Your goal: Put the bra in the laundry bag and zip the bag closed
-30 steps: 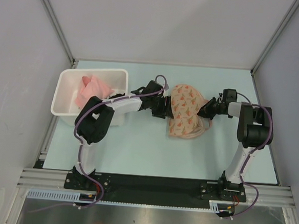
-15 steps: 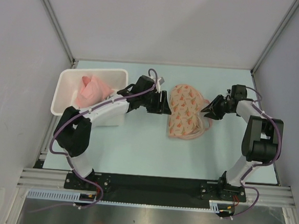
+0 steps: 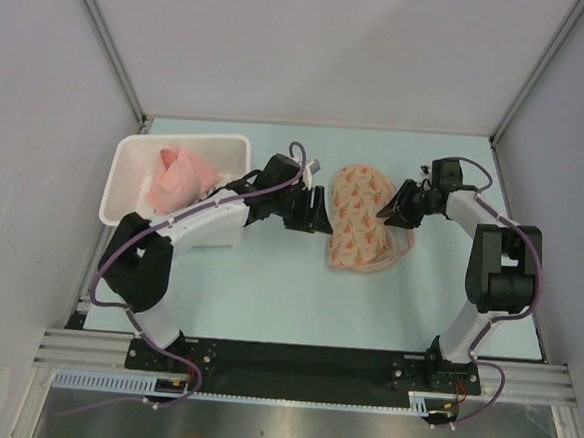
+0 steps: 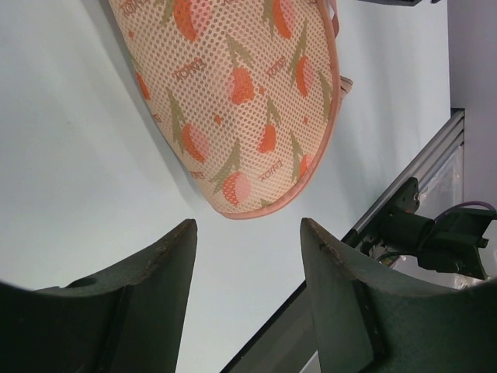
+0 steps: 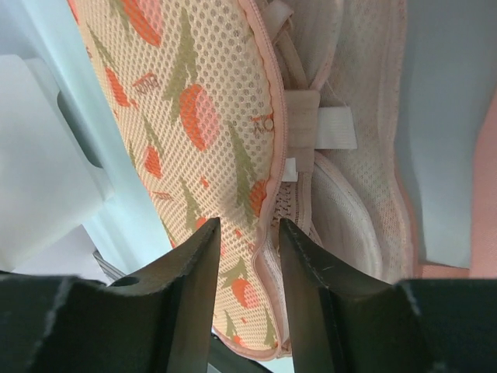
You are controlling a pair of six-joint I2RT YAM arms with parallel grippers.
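Two pincers flank the laundry bag, which lies flat near the middle of the pale green surface, printed side up. The left pincer sits just beside the bag's left edge. In the left wrist view this pincer is spread wide, and the rounded, pink-piped end of the bag lies beyond the fingertips, apart from both fingers. The right pincer is at the bag's right edge. In the right wrist view it shows its two fingers parted by a narrow gap, held over the bag's rim. Contact with the rim cannot be determined from either view. The printed mesh flap of the bag occupies the left half of that view. The bra lies along the bag's right side (the side nearest the right arm), partly covered by the printed flap, with a beige cup, thin straps and a small white tag exposed past the rim. Seen from above, loops of the bra protrude from the bag's lower right edge, so the mouth is not zipped there. A white bin stands at the left of the surface, well apart from the bag, and contains a pink cloth; the left arm passes beside it.
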